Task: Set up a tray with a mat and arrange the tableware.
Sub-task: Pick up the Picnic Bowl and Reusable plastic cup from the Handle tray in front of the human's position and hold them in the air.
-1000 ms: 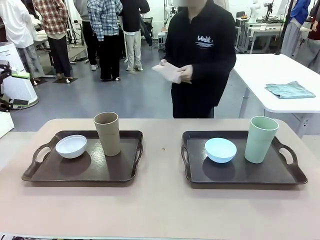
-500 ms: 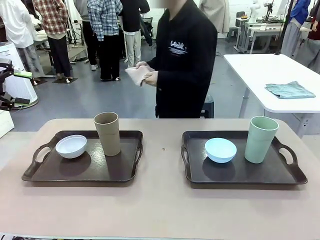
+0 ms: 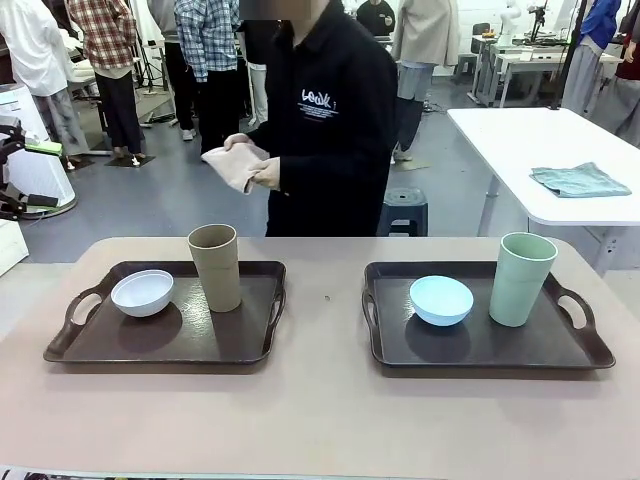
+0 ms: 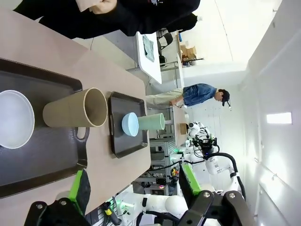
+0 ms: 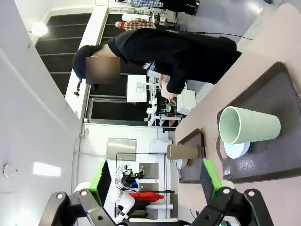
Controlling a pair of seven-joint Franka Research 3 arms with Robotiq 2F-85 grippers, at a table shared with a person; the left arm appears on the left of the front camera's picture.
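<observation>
Dark brown, with cut-out handles at their ends, two trays lie side by side on the tan surface (image 3: 320,410), well apart. The left tray (image 3: 150,345) carries one small white bowl (image 3: 142,292) toward its left end. One tall tan-brown cup (image 3: 215,267) without a handle stands upright just right of that bowl. The right tray (image 3: 480,350) carries one light blue bowl (image 3: 441,300) toward its left end, and one tall pale green cup (image 3: 522,279) stands upright to that bowl's right. That makes two trays, two bowls and two cups, each bowl paired with a cup. Both bowls sit rim up and look empty, and the cups taper slightly toward the base.

At the far side a person (image 3: 325,120) in a black top stands behind the gap between the trays, holding one folded pale cloth (image 3: 232,165) in both hands above the surface.

The left gripper (image 4: 131,181) hangs released above the near left edge, its green-padded fingers spread wide with nothing between them. The right gripper (image 5: 155,179) is likewise released and holds nothing, above the near right edge.
</observation>
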